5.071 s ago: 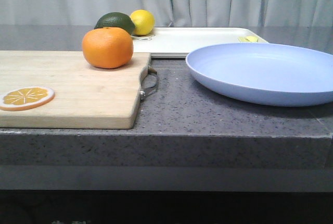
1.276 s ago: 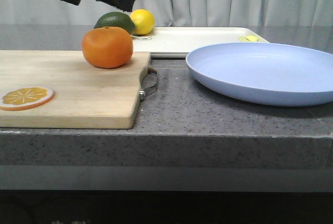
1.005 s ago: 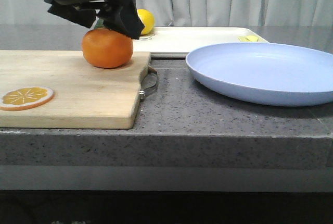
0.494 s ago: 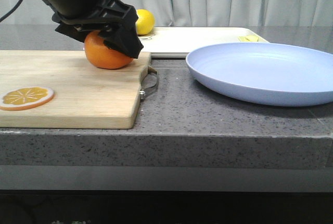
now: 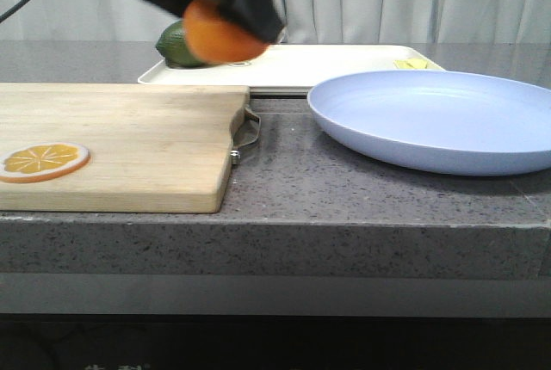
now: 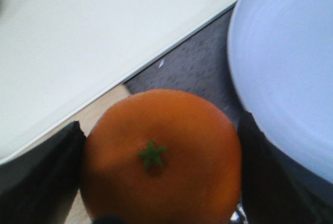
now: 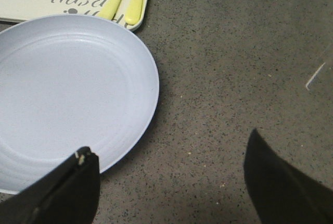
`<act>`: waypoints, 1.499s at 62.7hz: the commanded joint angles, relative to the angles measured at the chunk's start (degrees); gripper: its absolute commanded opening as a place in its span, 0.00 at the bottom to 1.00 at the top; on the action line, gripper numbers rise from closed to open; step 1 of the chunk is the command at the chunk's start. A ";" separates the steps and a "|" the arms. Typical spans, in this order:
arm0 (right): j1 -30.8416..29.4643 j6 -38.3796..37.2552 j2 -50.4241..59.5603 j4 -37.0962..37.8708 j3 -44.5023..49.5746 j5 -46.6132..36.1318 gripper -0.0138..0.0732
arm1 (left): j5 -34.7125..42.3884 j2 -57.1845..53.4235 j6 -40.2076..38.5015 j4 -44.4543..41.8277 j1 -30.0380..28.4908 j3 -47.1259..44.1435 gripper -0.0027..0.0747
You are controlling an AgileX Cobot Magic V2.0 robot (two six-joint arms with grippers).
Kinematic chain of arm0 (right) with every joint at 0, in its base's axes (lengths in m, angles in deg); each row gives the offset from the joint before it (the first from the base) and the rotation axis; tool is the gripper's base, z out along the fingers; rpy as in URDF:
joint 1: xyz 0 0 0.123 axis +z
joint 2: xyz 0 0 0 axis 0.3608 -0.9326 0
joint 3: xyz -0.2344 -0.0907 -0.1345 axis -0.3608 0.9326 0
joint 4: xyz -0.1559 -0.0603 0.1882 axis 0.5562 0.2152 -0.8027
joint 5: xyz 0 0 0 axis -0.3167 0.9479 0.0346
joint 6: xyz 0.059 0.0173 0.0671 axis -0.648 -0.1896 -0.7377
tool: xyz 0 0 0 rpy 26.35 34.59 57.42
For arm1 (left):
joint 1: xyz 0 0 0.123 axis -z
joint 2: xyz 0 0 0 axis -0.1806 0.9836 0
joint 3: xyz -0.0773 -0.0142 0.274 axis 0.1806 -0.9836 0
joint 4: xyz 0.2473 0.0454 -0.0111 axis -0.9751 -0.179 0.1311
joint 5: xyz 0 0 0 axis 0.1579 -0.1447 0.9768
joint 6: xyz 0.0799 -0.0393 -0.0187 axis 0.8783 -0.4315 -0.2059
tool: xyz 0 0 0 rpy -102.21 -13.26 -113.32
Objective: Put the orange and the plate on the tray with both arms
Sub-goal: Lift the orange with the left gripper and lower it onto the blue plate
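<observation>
item: orange clamped in my left gripper, lifted near the tray's left end, not yet set down; plate untouched on counter, my right gripper spread open above.

The left gripper hangs raised in the air, its two dark fingers pressed against opposite sides of the orange, which sits between them with its stem facing the wrist. The right gripper hovers with its fingers spread wide apart, nothing between them.
</observation>
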 commanded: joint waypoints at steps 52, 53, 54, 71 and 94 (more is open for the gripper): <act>-0.10 0.59 0.02 0.59 -1.62 -3.84 0.83 | 3.27 17.00 -0.02 0.66 14.21 23.08 0.57; -0.10 0.59 0.02 0.59 -1.62 -3.84 0.83 | 3.09 17.37 -0.02 0.66 14.30 23.08 0.57; -0.10 0.59 0.02 0.59 -1.62 -3.84 0.83 | 3.14 17.43 -0.02 0.66 14.30 23.08 0.58; -0.10 0.59 0.02 0.59 -1.62 -3.84 0.83 | 3.14 17.82 -0.02 0.66 14.30 23.08 0.82; -0.10 0.59 0.02 0.59 -1.62 -3.84 0.83 | 2.53 17.20 -0.02 0.66 14.30 23.08 0.85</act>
